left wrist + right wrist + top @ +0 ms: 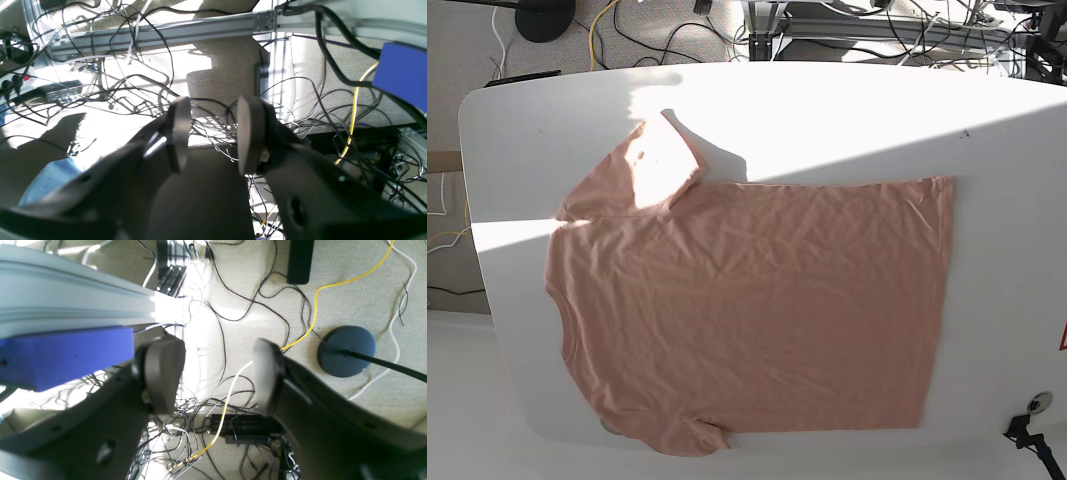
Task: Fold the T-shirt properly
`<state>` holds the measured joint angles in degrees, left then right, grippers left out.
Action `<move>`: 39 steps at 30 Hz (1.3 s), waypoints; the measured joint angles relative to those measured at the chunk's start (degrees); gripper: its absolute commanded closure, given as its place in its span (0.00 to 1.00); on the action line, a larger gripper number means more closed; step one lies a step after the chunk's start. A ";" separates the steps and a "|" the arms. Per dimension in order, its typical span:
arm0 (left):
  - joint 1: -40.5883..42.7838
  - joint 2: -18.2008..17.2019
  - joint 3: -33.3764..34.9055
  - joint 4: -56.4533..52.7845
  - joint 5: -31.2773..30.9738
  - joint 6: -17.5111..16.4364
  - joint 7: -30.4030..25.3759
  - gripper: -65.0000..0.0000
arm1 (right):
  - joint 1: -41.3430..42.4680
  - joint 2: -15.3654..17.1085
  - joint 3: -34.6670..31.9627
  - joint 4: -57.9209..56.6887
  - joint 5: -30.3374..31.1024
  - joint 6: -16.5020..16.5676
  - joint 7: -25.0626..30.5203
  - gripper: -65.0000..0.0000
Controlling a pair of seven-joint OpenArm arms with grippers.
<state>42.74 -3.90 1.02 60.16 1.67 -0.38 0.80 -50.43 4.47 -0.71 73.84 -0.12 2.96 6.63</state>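
Observation:
The salmon-pink T-shirt (pixel 747 310) lies spread flat on the white table (pixel 827 110) in the base view, neck to the left, hem to the right, one sleeve pointing to the far left corner. Neither arm shows in the base view. In the left wrist view my left gripper (pixel 210 133) stands open over the floor and its cables, with nothing between its fingers. My right gripper (pixel 218 373) is open too, empty, over the carpet. The T-shirt is out of both wrist views.
Tangled cables (pixel 133 93) and aluminium frame rails (pixel 150 33) lie below the left gripper. A yellow cable (pixel 310 326) and a round dark stand base (pixel 346 350) sit on the carpet below the right gripper. A blue block (pixel 63 353) is beside the right fingers.

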 measured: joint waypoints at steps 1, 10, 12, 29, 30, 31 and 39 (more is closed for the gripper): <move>1.42 -0.15 0.00 2.01 -0.04 0.00 -0.02 0.66 | -1.73 -0.02 -0.02 2.25 0.07 -0.02 -0.17 0.47; 14.16 -0.15 -0.15 20.63 -0.04 0.31 0.07 0.66 | -13.03 -0.02 0.00 18.95 -0.11 -0.09 -0.24 0.47; 17.51 -0.11 -0.22 25.29 -0.04 0.37 0.00 0.66 | -16.13 -0.02 -0.02 22.99 -0.17 0.00 -0.46 0.47; 30.75 -0.28 -6.97 53.44 -0.07 0.35 -0.20 0.66 | -23.39 -0.33 0.00 41.24 -0.07 -0.17 -0.20 0.47; 30.42 -0.26 -6.97 53.33 -0.07 0.39 0.13 0.66 | -23.39 -0.33 0.00 41.24 -0.07 -0.17 -0.22 0.47; 29.22 -0.24 -6.97 53.22 -0.07 0.37 0.42 0.66 | -23.39 -0.35 0.00 41.24 -0.04 -0.20 -0.24 0.47; 17.05 0.09 -6.97 53.13 -0.09 -0.04 -0.07 0.67 | -12.59 -0.37 0.00 41.22 0.09 -0.11 0.09 0.47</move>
<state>59.79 -3.81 -5.96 113.30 1.58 -0.43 0.73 -63.02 4.10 -0.71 115.07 -0.03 2.85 6.72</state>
